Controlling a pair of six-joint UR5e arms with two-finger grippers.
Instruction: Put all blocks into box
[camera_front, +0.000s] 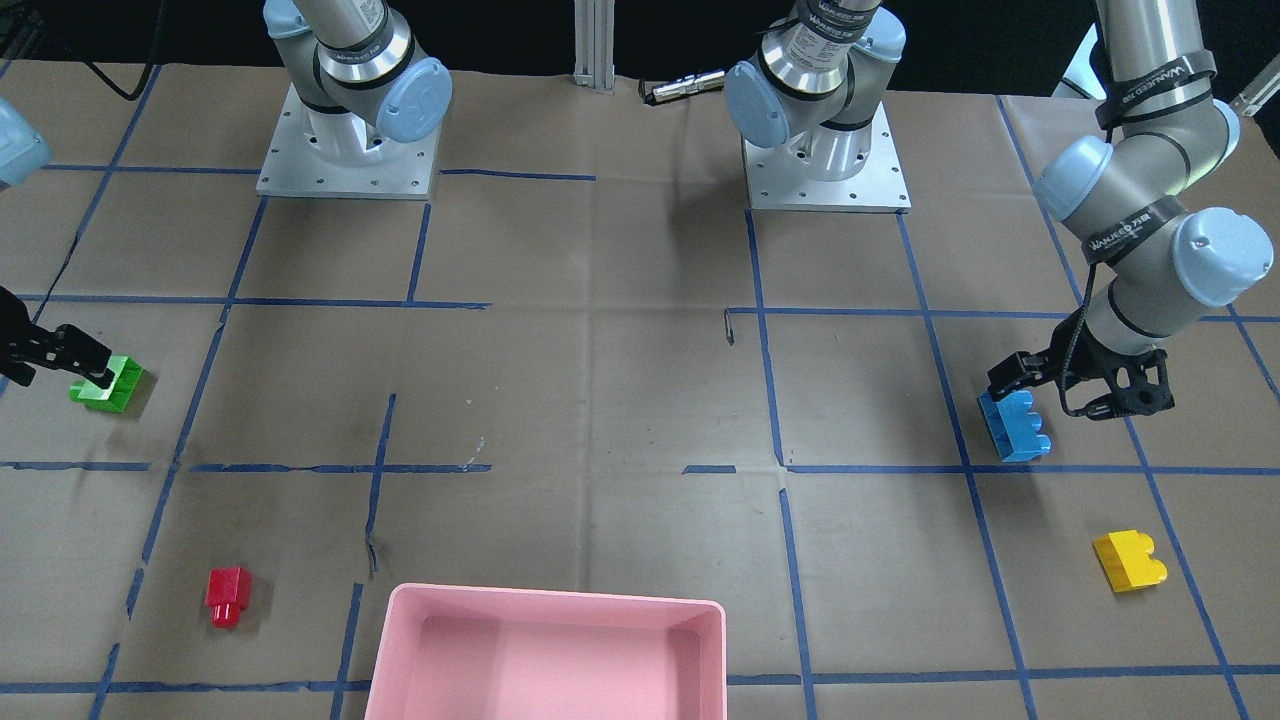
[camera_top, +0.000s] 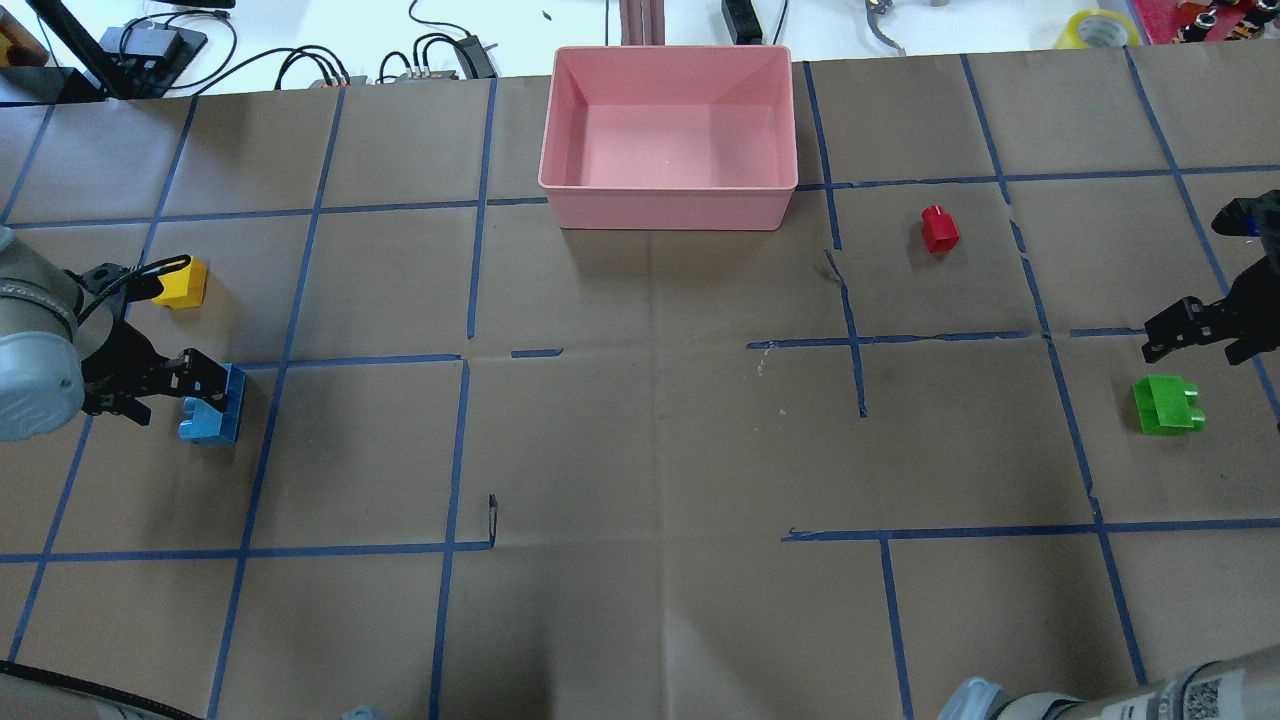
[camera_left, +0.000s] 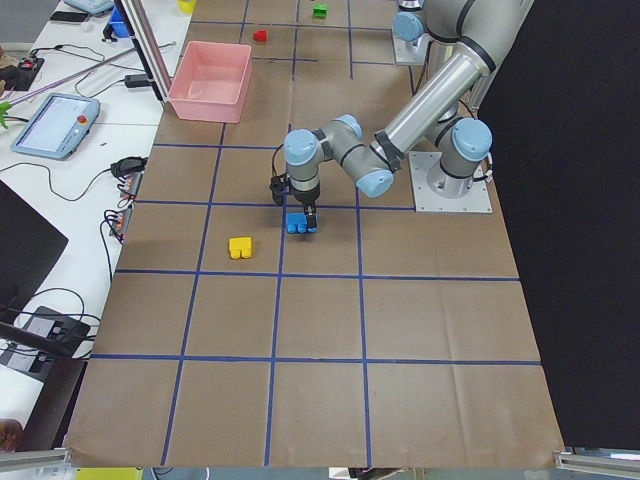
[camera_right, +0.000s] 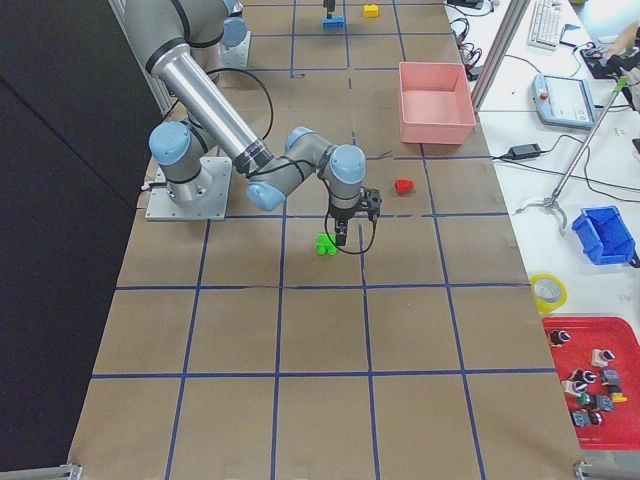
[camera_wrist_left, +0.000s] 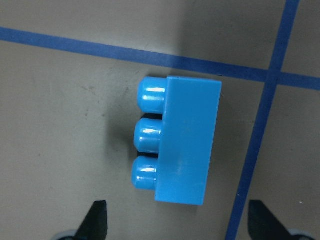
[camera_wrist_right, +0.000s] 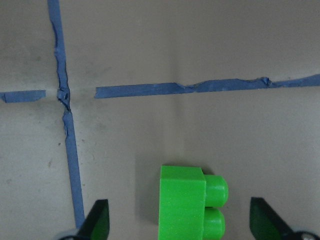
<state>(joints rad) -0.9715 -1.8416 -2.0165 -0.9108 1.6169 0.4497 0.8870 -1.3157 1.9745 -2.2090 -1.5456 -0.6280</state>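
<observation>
Four blocks lie on the table outside the box (camera_front: 560, 598), which sits at the middle of the edge opposite the robot. The left gripper (camera_wrist_left: 178, 222) hangs over the blue block (camera_front: 1015, 428) near the left end, fingers spread wide and clear of it. The yellow block (camera_front: 1130, 561) lies toward the far left corner. The right gripper (camera_wrist_right: 180, 220) hovers, fingers apart, over the green block (camera_front: 108, 383) by the right end. The red block (camera_front: 228, 595) rests nearer the box.

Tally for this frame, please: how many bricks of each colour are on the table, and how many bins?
Green brick: 1
Red brick: 1
Blue brick: 1
Yellow brick: 1
Pink bin: 1
Total: 5
</observation>
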